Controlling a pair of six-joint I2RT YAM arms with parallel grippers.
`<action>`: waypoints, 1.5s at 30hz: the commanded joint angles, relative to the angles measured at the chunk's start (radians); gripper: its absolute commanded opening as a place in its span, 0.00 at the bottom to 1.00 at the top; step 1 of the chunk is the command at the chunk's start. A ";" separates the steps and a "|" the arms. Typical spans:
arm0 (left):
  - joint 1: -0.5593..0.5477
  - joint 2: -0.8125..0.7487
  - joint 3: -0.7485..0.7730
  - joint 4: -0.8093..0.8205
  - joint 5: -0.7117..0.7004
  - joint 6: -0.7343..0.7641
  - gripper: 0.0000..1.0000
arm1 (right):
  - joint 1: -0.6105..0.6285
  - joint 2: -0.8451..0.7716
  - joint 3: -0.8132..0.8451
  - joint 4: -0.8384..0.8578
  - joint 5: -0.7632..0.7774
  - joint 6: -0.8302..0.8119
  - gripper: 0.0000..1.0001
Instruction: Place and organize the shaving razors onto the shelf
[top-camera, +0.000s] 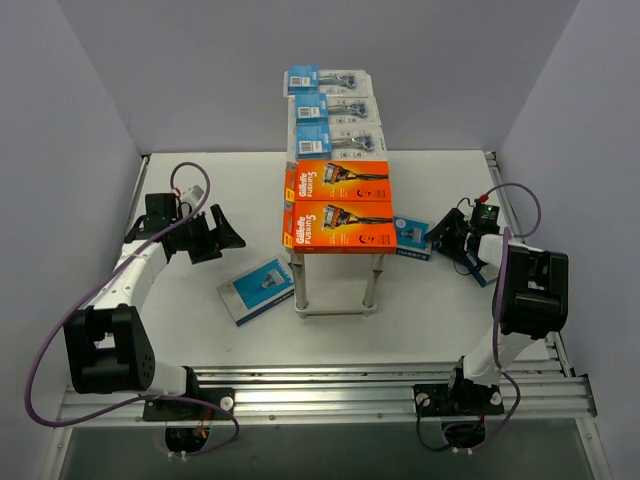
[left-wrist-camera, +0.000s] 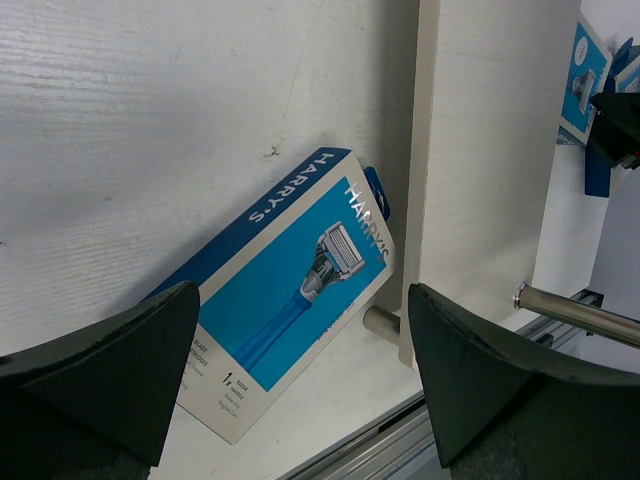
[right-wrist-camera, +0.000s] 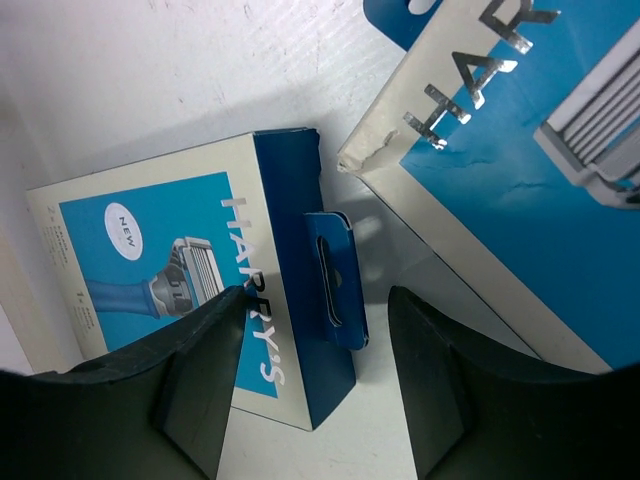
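Now 5 razor pks (top-camera: 338, 225) atop shelf (top-camera: 374, 285)

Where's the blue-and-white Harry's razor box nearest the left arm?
Top view: the blue-and-white Harry's razor box lies flat on the white table, just left of the pale wood-topped shelf.

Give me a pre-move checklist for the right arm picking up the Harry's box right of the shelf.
1. Right end effector open: ok, fingers stand apart.
2. Target Harry's box lined up: ok, its hang-tab end lies between the fingers in the right wrist view.
3. Second Harry's box clear of the target: cannot tell, their corners sit very close.
4. Room on the shelf top: not ok, blister packs and orange boxes cover it end to end.
5. Left end effector out of the way: ok, open, over the left Harry's box, apart from the shelf.
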 joint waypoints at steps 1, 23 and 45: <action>-0.003 0.001 0.005 0.044 0.024 -0.004 0.94 | -0.007 0.042 0.014 -0.016 0.006 -0.002 0.53; -0.008 -0.011 -0.001 0.059 0.053 -0.013 0.94 | -0.007 -0.019 0.039 -0.088 -0.009 -0.013 0.00; -0.011 -0.102 0.002 0.038 0.020 0.008 0.94 | -0.006 -0.327 0.055 -0.277 0.054 0.003 0.00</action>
